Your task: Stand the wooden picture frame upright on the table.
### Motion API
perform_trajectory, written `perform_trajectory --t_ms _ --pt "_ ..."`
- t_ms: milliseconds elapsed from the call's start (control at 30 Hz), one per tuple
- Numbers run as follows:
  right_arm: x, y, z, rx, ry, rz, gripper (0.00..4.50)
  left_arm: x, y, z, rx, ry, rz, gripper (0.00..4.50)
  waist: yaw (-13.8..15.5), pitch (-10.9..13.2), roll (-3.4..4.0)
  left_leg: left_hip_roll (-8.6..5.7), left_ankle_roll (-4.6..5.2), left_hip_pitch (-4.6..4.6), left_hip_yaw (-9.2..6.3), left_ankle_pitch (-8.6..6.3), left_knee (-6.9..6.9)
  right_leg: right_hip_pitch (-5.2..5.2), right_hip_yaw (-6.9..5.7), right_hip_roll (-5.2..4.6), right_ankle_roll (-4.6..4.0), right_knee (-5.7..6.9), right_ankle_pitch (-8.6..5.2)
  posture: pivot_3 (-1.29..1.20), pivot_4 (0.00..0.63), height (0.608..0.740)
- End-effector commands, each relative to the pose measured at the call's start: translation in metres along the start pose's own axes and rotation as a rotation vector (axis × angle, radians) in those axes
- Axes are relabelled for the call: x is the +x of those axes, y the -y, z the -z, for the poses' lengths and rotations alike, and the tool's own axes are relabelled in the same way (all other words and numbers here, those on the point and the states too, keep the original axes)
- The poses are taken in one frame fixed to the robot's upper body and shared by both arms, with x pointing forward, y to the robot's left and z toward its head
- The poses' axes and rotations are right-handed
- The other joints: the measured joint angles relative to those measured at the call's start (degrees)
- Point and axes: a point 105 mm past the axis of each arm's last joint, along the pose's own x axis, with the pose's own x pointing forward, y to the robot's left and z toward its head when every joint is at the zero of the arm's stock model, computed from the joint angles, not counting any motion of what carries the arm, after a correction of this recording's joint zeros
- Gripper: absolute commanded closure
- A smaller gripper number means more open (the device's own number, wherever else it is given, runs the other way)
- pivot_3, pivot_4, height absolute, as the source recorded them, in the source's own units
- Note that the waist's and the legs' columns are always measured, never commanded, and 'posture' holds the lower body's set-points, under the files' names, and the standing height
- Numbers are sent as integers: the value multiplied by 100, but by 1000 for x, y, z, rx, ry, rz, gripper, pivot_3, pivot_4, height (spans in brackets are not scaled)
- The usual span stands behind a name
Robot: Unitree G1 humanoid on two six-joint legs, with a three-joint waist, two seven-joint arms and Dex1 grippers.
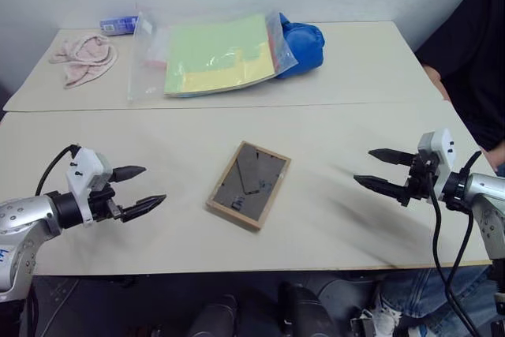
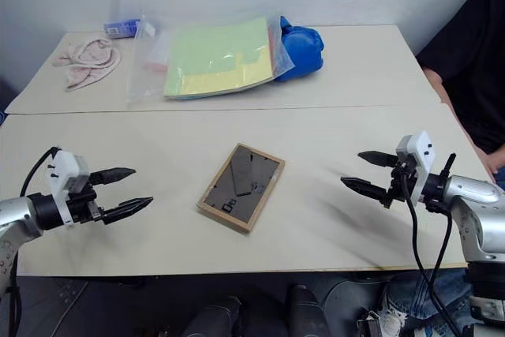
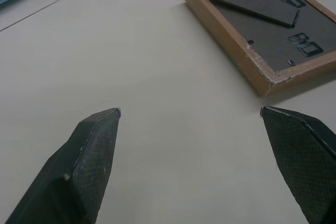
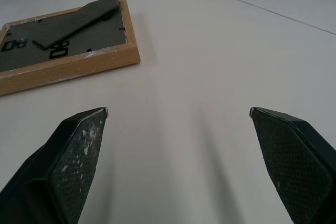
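The wooden picture frame point(image 1: 249, 185) lies flat and face down in the middle of the near table section point(image 1: 158, 147), its dark grey back panel and fold-out stand facing up. My left gripper point(image 1: 146, 188) hovers open to the left of the frame, pointing toward it, with nothing between its fingers. On the frame's other side my right gripper point(image 1: 364, 168) is also open and empty, aimed at it. Both wrist views show the frame point(image 3: 262, 30) point(image 4: 63, 40) lying ahead of the spread fingertips, a gap of bare tabletop between.
On the far table section lie a clear bag of green and yellow sheets point(image 1: 213, 53), a blue object point(image 1: 304, 43) behind it, a pink cloth point(image 1: 84, 57) and a small blue packet point(image 1: 118, 24). A person in dark clothing point(image 1: 473, 61) sits at the right edge.
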Motion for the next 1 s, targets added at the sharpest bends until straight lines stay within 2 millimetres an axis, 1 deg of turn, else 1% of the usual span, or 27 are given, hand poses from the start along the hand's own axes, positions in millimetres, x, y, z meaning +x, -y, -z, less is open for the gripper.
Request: perform_trajectory --t_ms 33,167,400,433,500,533,633,667,733,800,833,867,900,1000 --pt "0 1 -13 -56 37 17 26 -5 -6 -8 64 15 -21 0 24 0 0 -1 0 0 0 0 0 0 0 -1 0 -1 0 0 150 740" --pt "3 2 -12 -65 29 32 26 0 -9 -15 25 27 -16 0 61 0 0 -1 0 -1 0 0 6 1 -1 -1 0 -4 0 0 150 740" --pt "11 0 -2 -112 -14 36 26 14 -8 -16 81 -1 50 0 43 0 0 -3 0 -1 0 0 7 1 -1 -2 0 2 0 0 150 740" --pt "15 -2 -1 -120 -22 21 203 20 -8 -18 94 -3 77 187 43 0 0 -2 0 -1 0 0 7 0 -2 -1 0 3 0 0 150 740" --pt "26 -19 8 -164 -75 -69 655 46 -5 -15 173 -45 180 626 67 0 0 -3 -1 0 0 1 9 0 -3 -1 0 2 0 0 150 740" --pt "31 -25 11 -180 -95 -103 947 56 -5 -14 212 -64 219 914 78 0 0 -4 -3 0 -3 2 15 3 -7 -2 0 1 0 0 150 740" --pt "48 -32 16 -217 -117 -125 2021 81 -5 -6 249 -107 296 1889 48 0 0 -11 -3 -1 -2 3 18 2 -6 -4 1 14 0 0 150 740" --pt "52 -33 18 -230 -121 -131 2337 89 -4 -4 267 -113 318 2162 36 0 0 -13 -2 -1 -1 3 17 -3 -7 -6 1 37 0 0 150 740" --pt "62 -36 20 -254 -128 -149 3062 104 -2 -4 280 -108 350 2842 11 0 -1 -14 -2 -2 1 3 17 -11 -11 -4 1 41 0 0 150 740" --pt "69 -38 20 -263 -125 -160 3754 115 1 -3 302 -108 379 3481 -1 1 -2 -15 -2 -4 1 2 21 -14 -17 -5 1 40 0 0 150 740" --pt "73 -39 20 -270 -121 -168 4170 120 5 -4 311 -103 400 3830 -11 1 -3 -14 -2 -5 1 3 22 -14 -18 -4 1 40 0 0 150 740" --pt "76 -41 19 -276 -118 -178 4465 125 8 -4 314 -100 415 4105 -16 1 -2 -13 -2 -5 0 3 23 -14 -19 -4 1 41 0 0 150 740" --pt "79 -43 18 -280 -114 -188 4500 129 12 -4 316 -100 433 4435 -16 1 -3 -13 -2 -7 0 3 23 -17 -17 -4 1 42 0 0 150 740" --pt "91 -47 13 -287 -98 -187 4500 134 27 -2 269 -117 515 4478 -23 1 -2 -14 -2 -8 0 3 26 -18 -16 -5 1 45 0 0 150 740"
